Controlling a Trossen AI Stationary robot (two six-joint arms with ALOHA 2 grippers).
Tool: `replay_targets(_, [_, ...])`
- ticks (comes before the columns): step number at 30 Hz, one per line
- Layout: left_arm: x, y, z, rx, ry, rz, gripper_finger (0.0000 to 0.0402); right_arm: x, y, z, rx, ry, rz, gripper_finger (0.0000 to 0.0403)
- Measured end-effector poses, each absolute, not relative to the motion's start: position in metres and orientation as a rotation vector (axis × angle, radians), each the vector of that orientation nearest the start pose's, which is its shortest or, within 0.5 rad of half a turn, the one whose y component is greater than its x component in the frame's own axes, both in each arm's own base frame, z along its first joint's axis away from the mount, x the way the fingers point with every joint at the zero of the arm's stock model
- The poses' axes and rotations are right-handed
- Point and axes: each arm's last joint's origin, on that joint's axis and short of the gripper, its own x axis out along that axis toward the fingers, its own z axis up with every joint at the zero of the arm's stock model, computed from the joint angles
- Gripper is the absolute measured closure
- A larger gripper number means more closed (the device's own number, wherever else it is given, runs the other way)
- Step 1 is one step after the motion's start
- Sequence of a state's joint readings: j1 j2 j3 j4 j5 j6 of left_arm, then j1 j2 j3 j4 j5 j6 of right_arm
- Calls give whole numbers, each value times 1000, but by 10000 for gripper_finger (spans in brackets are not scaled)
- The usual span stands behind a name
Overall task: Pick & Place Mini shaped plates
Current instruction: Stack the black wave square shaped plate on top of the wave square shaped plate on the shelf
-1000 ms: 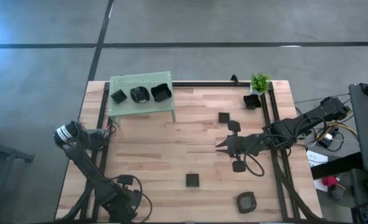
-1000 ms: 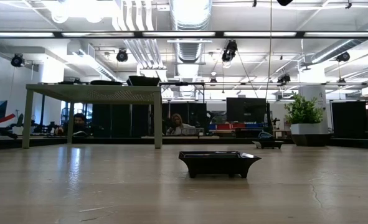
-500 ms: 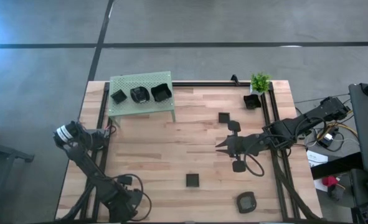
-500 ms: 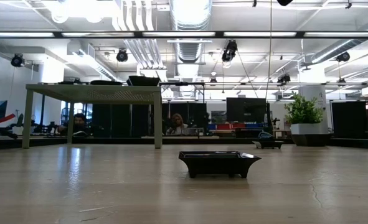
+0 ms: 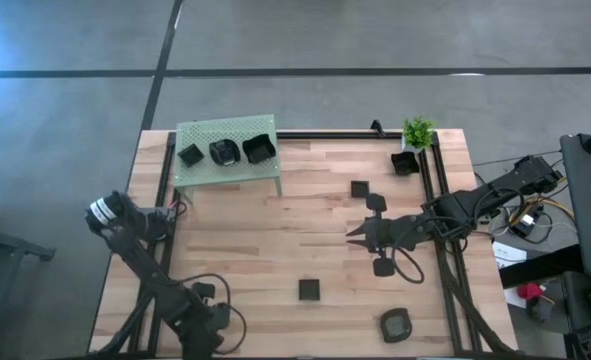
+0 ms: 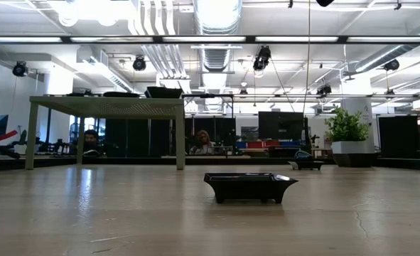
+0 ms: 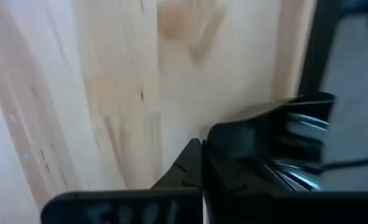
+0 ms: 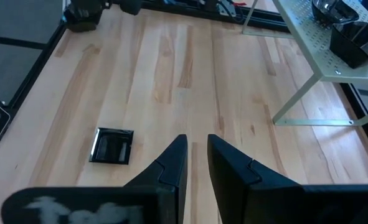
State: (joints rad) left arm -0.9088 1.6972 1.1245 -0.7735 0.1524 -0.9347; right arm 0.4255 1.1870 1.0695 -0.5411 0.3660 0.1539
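Note:
Three mini shaped plates (image 5: pixel 223 152) sit on the green perforated platform (image 5: pixel 200 132). Several more lie on the wood: two (image 5: pixel 359 188) far of my right gripper, one square (image 5: pixel 308 290) nearer, also in the low view (image 6: pixel 251 186) and right wrist view (image 8: pixel 112 145), one round (image 5: pixel 396 324) at the near edge. My right gripper (image 5: pixel 353 237) (image 8: pixel 197 155) hovers mid-table, pointing left, fingers a narrow gap apart, holding nothing. My left gripper (image 7: pixel 202 163) is shut on a black dish, folded back by the table's left rail (image 5: pixel 167 213).
A small potted plant (image 5: pixel 417 132) (image 6: pixel 346 131) stands at the far right corner with a black dish (image 5: pixel 405 163) beside it. Black rails (image 5: pixel 445 250) run along both sides. People sit in the room beyond (image 6: pixel 199 142).
My left arm has shifted slightly in its folded pose by the left rail, its upper joint moving a little toward the far left. My right arm and all the dishes have kept still.

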Motion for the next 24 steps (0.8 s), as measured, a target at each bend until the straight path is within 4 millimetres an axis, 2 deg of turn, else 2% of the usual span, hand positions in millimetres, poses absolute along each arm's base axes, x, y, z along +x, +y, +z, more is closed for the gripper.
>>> replay_targets(5, [203, -239, 224, -295, 1382, -137, 401, 229, 92, 321, -104, 608, 10, 344])
replay_targets(11, [212, -217, 274, -326, 1151, -6, 401, 229, 92, 321, -106, 608, 10, 344])
replay_targets(18, [214, -171, 336, -362, 960, 237, 401, 229, 92, 321, -112, 608, 12, 344])
replay_targets(24, [212, -120, 380, -419, 873, 378, 401, 229, 92, 321, -112, 609, 12, 344])
